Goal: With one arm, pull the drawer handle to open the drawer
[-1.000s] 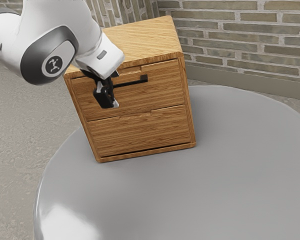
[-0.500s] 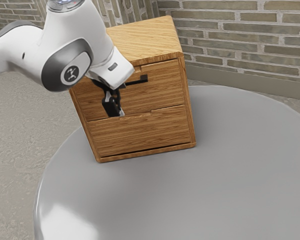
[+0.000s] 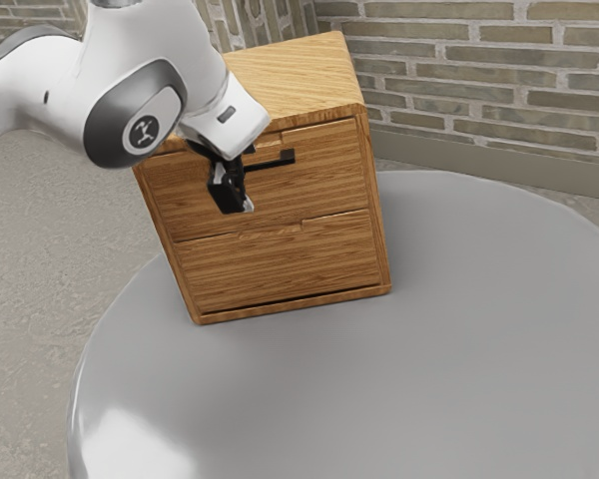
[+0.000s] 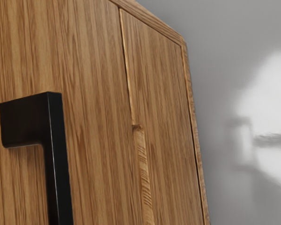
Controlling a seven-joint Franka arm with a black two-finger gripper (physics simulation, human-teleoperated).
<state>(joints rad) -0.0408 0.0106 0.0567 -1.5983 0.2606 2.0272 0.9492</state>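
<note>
1. Since the pull has to go through it, the drawer handle (image 3: 270,159) is coming first: a slim black square-edged bar, running from 9 to 3 o'clock across the upper part of the top drawer (image 3: 309,185) in the exterior view.
2. The wrist view is showing its squared corner close up, standing off the wood on a short post. That is leaving a gap behind the bar, which I judge is there so a gripper can hook or clamp it.
3. The top drawer is looking shut, its light, strongly grained front lying level with the lower drawer (image 3: 280,261) at its 6 o'clock, so the opening is not yet begun.
4. The gripper (image 3: 236,203) is hanging at the bar's 9 o'clock end, pointing toward 6 o'clock against the drawer front. Whether its jaws are open, closed or gripping the bar I cannot tell.
5. The arm (image 3: 130,95) is reaching in from 10 o'clock, probably so that a pull can run straight out from the front.
6. The cabinet (image 3: 299,75) is sitting at the 11 o'clock part of the round grey table (image 3: 429,349), its front facing across the tabletop toward 5 o'clock, which is giving the drawer room to slide out.
7. A brick wall (image 3: 479,60) is running behind, from 12 to 2 o'clock.
</note>
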